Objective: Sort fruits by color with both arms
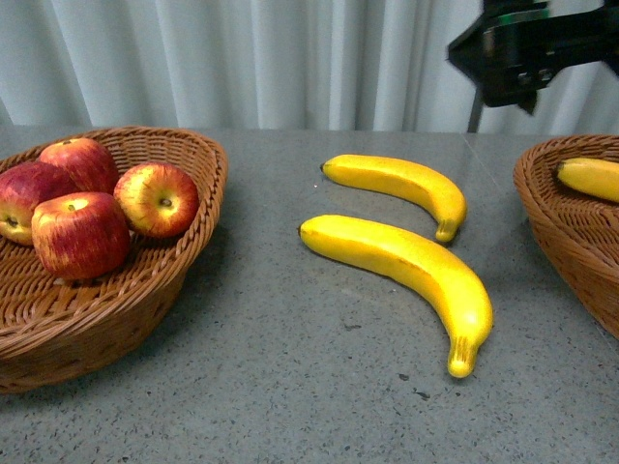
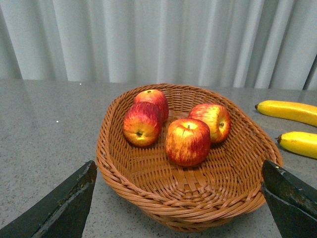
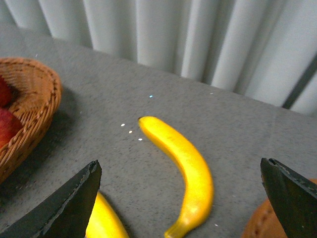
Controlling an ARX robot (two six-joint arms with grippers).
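Note:
Several red apples [image 1: 81,235] lie in the left wicker basket [image 1: 58,329]; they also show in the left wrist view [image 2: 187,141]. Two yellow bananas lie on the grey table: the far one [image 1: 401,182] and the near one [image 1: 406,259]. A third banana [image 1: 590,177] lies in the right wicker basket [image 1: 571,232]. My right arm [image 1: 527,48] hangs high at the upper right. My right gripper [image 3: 181,206] is open above the far banana [image 3: 185,168]. My left gripper [image 2: 178,208] is open and empty, before the near rim of the apple basket [image 2: 188,208].
A pale pleated curtain [image 1: 271,58] closes off the back of the table. The grey tabletop [image 1: 290,387] runs between the two baskets. The near banana's end [image 3: 106,220] shows beside one right finger [image 3: 64,203].

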